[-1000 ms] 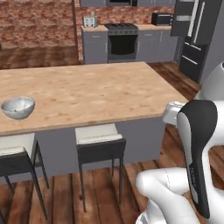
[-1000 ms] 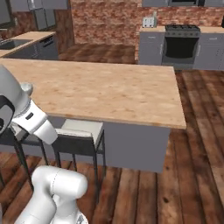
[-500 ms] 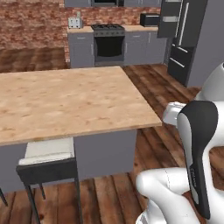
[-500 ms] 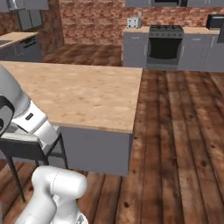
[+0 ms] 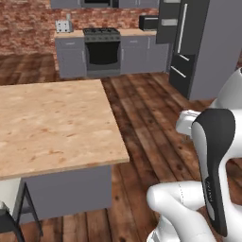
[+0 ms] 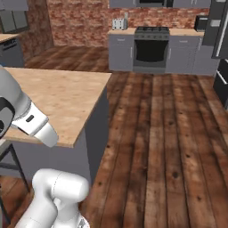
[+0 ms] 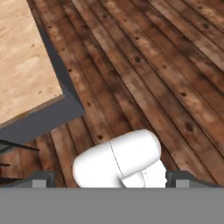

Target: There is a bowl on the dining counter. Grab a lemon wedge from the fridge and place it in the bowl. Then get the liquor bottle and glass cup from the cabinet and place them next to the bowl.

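My base has swung right since a second ago: the bowl is gone from frame and the fridge [image 5: 196, 45] now stands ahead at the far right, so I judge I'm heading for the lemon wedge. It stands upright, one upper door open. My fingers [image 7: 109, 180] are spread, empty, beside the dining surface [image 5: 52, 125]

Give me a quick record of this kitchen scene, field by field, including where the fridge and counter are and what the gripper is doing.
dining counter: left in the left base view, top bare
fridge: far right, one upper door open
stove: back wall, between grey cabinets
toaster: on back counter left of stove
floor: dark wood planks
gripper: open, holding nothing, above floor beside the counter corner
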Motion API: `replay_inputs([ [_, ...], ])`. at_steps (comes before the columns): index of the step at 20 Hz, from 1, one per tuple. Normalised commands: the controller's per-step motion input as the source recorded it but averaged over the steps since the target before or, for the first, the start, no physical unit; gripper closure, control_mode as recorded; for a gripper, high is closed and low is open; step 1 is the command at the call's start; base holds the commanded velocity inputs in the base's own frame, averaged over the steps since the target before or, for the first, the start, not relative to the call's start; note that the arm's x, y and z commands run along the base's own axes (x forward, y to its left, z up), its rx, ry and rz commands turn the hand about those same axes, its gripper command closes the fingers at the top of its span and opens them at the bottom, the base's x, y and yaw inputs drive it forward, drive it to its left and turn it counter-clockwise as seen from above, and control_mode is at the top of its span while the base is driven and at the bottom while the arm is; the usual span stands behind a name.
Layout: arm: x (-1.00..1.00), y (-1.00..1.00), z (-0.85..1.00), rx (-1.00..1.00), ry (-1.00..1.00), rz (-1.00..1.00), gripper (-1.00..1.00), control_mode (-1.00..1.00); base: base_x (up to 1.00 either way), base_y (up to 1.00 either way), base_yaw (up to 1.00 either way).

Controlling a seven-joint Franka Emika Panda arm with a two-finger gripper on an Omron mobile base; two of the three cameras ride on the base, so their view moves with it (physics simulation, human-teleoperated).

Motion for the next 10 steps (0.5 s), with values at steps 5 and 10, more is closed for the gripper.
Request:
replay_inputs([
  [5,0.0,0.0,0.0,0.0,0.0,0.0,-1.0,1.0,0.9,-1.0,0.0],
  [10,0.0,0.0,0.0,0.0,0.0,0.0,-1.0,1.0,1.0,-1.0,0.03],
])
